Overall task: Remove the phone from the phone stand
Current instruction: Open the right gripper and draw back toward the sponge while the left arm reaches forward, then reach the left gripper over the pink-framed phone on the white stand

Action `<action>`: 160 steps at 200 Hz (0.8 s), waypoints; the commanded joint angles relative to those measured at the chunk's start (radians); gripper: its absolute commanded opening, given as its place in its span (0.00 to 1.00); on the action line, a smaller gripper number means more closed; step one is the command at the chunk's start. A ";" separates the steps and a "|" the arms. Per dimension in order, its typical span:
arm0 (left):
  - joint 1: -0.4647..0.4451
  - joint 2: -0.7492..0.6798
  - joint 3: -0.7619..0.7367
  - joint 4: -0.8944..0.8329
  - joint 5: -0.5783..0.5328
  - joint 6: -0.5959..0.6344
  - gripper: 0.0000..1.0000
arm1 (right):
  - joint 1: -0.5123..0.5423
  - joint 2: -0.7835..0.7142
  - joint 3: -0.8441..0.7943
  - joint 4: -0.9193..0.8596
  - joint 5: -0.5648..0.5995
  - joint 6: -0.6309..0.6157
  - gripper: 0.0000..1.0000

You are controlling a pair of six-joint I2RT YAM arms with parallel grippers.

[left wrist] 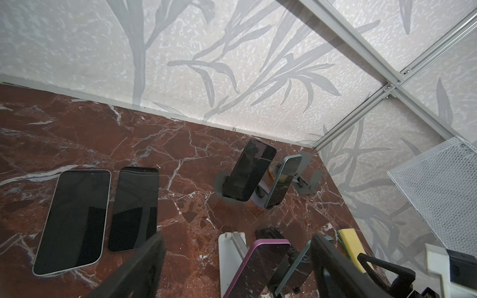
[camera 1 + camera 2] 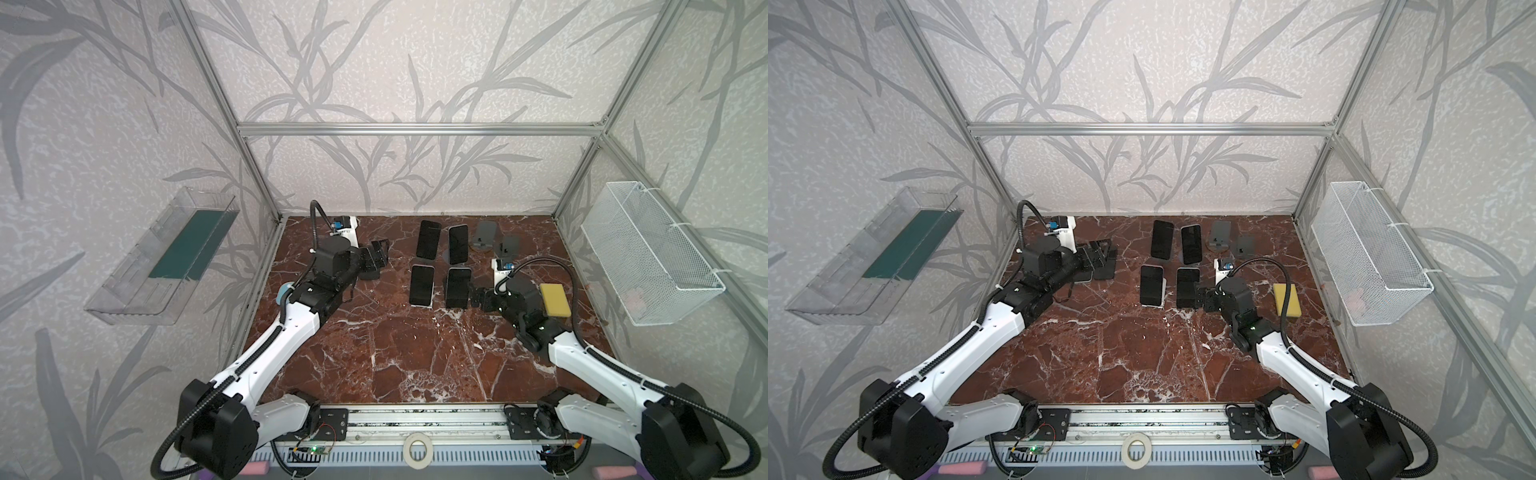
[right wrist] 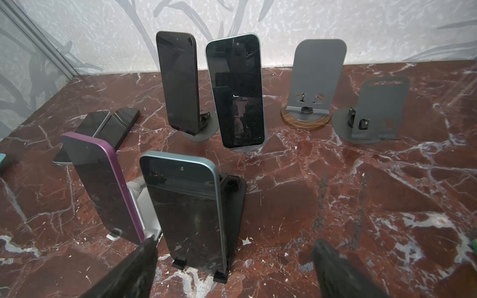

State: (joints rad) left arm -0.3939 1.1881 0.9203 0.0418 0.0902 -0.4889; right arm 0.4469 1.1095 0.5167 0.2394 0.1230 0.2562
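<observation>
Four phones up on stands, mid-table. Front right of the group: the blue phone, leaning back on the black stand, lower edge caught in the two little lips at the foot. Not lifted yet.

Well above the table and just in front of it, the right gripper, jaws spread wide, holding nothing. Shows in its own wrist view only as two dark, blurred fingertips, cut off by the frame edge. Crowds right up against the phone's side in both top views. Touching or not, impossible to call from up there.

Next to the blue one, a purple phone, hiding most of a white stand. Behind those, a black phone and a pale-edged phone, with little more than grey bases to see of what props them up. Further along the back, two grey stands with nothing on them, in full view.

Over on the other side, the left gripper, also wide apart and empty, close by two flat phones lying screen-up on the table. Covers part of that pair in both top views. Again only out-of-focus finger ends in its wrist view.

By the right arm, a yellow sponge. On the side wall, a mesh basket, with something pale inside, too faint to name.
</observation>
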 commanded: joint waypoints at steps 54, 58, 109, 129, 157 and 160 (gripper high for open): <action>-0.006 0.036 -0.111 0.278 -0.003 -0.007 0.83 | -0.007 -0.060 0.000 0.174 -0.044 0.035 0.94; -0.006 0.032 -0.120 0.307 -0.002 -0.020 0.83 | -0.007 -0.064 -0.002 0.165 -0.031 0.026 0.94; -0.004 0.047 -0.109 0.343 0.121 -0.065 0.87 | -0.010 -0.075 0.071 0.054 -0.070 -0.012 0.94; -0.004 0.078 -0.107 0.351 0.141 -0.078 0.87 | -0.010 -0.110 0.038 0.044 -0.056 0.028 0.94; -0.005 0.137 -0.073 0.324 0.172 -0.084 0.86 | -0.010 -0.140 -0.058 0.123 -0.019 0.104 0.94; -0.006 0.145 -0.068 0.316 0.174 -0.089 0.86 | -0.010 -0.142 -0.059 0.118 -0.015 0.108 0.94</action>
State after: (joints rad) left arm -0.3958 1.2896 0.7956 0.3702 0.2146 -0.5541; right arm 0.4400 0.9951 0.5060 0.3332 0.0772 0.3054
